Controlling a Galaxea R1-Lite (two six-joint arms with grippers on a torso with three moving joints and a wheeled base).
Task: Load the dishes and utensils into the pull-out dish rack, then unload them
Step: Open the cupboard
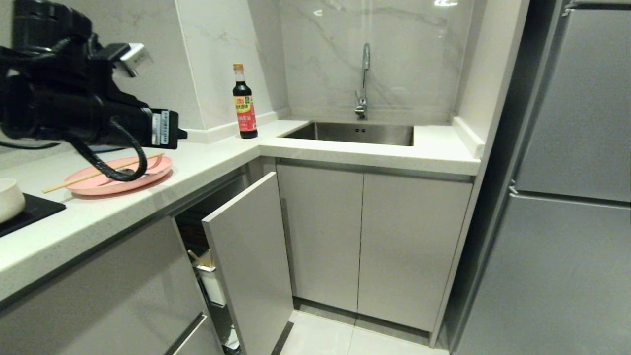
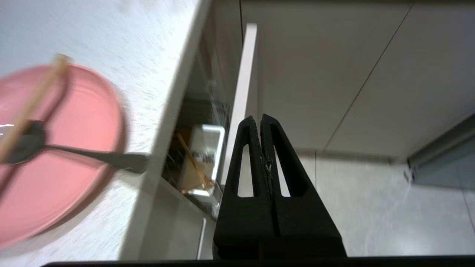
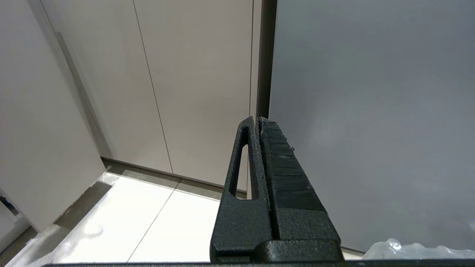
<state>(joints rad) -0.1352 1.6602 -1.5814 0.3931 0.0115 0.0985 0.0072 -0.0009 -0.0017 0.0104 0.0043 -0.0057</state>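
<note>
A: Two dishes sat unloaded: a shallow salmon-pink plate (image 1: 118,176) at nine o'clock and a cream-white bowl (image 1: 10,198) beside it.

B: And the utensils?

A: Pale wooden chopsticks (image 1: 93,173) and a dark grey metal spoon (image 2: 55,148) lay on the plate. The chrome wire pull-out rack (image 1: 212,281) stood open at seven o'clock, holding a white container with wooden utensils.

B: Grippers?

A: Left gripper (image 2: 258,120) and right gripper (image 3: 256,122) were both closed, holding nothing.

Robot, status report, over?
Left gripper shut, empty, above counter. Right gripper shut, parked low. Plate holds chopsticks, spoon. Rack pulled out.
</note>
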